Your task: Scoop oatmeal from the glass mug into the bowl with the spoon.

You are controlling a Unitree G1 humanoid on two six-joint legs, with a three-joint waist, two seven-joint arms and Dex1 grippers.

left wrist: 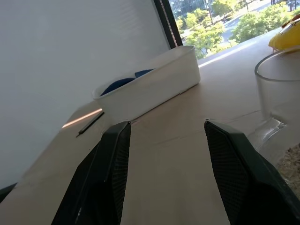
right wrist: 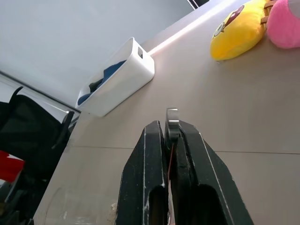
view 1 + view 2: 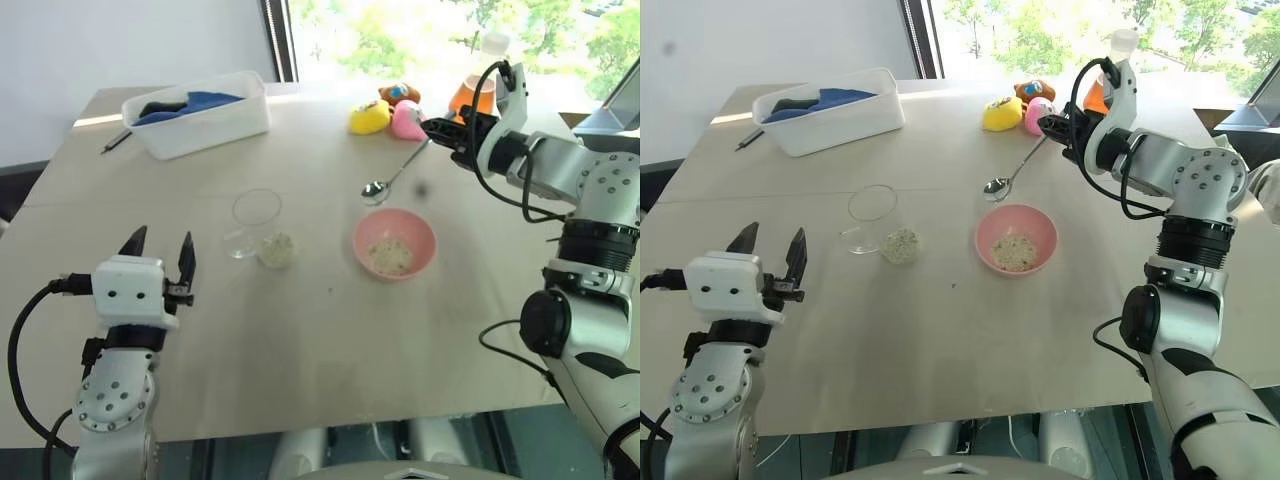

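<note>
The slim, shiny silver metal spoon (image 3: 396,172) looks light, stiff and slippery, best held far back on its thin handle, as the right pincer (image 3: 436,131) clamps it now, beyond the small pink shallow bowl (image 3: 394,243) holding pale oatmeal flakes (image 3: 389,256). Beside the bowl, the fragile clear glass mug (image 3: 256,218) stands upright on the counter (image 3: 300,330), flakes inside. The left pincer (image 3: 160,250) hangs half-open, empty.

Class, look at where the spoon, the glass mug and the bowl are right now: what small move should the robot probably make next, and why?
Probably move the left gripper, half-open, toward the glass mug as the right holds the spoon. The spoon head hangs beyond the bowl, which already holds oatmeal, while more lies at the mug's bottom.
</note>
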